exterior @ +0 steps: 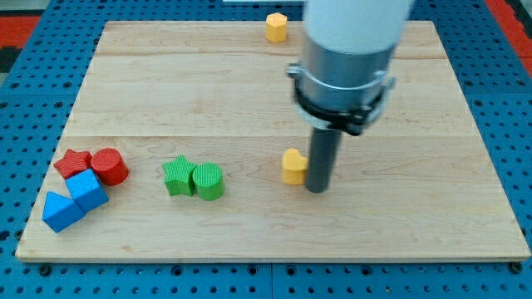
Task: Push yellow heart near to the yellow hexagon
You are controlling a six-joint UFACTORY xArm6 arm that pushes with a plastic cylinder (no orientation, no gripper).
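Observation:
The yellow heart (pixel 293 166) lies on the wooden board (pixel 274 224) a little right of the middle, low in the view. The yellow hexagon (pixel 276 27) stands at the board's top edge, almost straight above the heart and far from it. My tip (pixel 317 189) is on the board just to the right of the heart and slightly below it, close beside it or touching it. The arm's grey body (pixel 349 58) hangs over the upper right of the board.
A green star (pixel 176 176) and a green cylinder (pixel 209 181) sit together left of the heart. At the lower left a red star (pixel 74 163), a red cylinder (pixel 109 166), a blue cube (pixel 87 190) and a blue triangle (pixel 61 211) are clustered.

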